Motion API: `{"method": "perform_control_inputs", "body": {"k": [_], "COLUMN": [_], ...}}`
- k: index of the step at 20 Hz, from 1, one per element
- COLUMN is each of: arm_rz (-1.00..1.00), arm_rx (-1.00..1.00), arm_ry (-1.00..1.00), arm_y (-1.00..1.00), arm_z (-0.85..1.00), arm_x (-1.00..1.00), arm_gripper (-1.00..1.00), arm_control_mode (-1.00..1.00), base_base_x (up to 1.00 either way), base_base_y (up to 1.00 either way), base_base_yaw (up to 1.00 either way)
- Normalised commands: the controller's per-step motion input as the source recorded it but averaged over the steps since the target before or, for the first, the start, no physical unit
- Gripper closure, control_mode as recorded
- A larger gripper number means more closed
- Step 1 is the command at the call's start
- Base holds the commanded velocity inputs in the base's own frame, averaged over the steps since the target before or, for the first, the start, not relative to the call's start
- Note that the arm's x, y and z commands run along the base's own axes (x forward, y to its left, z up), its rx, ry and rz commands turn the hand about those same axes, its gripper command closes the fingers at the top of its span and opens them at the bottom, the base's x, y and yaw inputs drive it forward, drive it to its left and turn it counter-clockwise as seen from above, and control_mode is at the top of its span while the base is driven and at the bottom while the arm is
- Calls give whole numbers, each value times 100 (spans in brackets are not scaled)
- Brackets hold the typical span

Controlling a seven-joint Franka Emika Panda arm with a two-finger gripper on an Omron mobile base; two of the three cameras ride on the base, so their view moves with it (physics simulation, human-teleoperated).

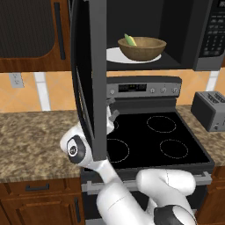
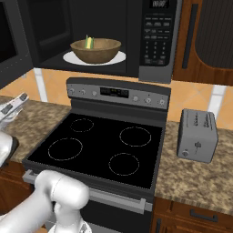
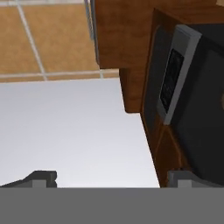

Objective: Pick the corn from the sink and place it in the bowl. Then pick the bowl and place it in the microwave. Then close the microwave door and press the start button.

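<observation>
The microwave (image 1: 176, 30) stands open above the stove, and its door (image 1: 90, 83) is swung out toward me on the left. Inside it, on a white plate, sits the tan-brown bowl (image 1: 142, 48) (image 2: 95, 50) with the yellow corn (image 1: 130, 40) (image 2: 89, 43) lying in it. My gripper (image 1: 113, 110) (image 2: 11, 107) is open and holds nothing. It hangs just behind the door's lower edge, out in front of the stove's left side. In the hand view my fingertips (image 3: 41, 177) stand wide apart, facing a plain white surface, with the microwave off to the right. The sink is out of view.
Below the microwave lies a black glass-top stove (image 1: 149, 136) (image 2: 100, 145) with a control strip at its back. A grey toaster (image 1: 211, 110) (image 2: 197, 134) stands on the granite counter (image 1: 30, 140) to the right. Brown wooden cabinets (image 2: 205, 41) flank the microwave.
</observation>
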Motion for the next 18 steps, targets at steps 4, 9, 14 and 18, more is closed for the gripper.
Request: {"method": "perform_control_inputs", "body": {"k": [4, 9, 14, 18], "arm_rz": [26, 17, 12, 10], "arm_rx": [-1, 0, -1, -10], "arm_ry": [3, 23, 22, 11], "arm_y": [21, 43, 72, 92], "arm_z": [-54, 0, -38, -74], "arm_x": [98, 100, 100, 92], "arm_gripper": [-100, -100, -100, -100], "arm_control_mode": [-100, -100, -100, -100], "base_base_x": [0, 0, 0, 0], "base_base_y": [0, 0, 0, 0], "base_base_yaw": [0, 0, 0, 0]}}
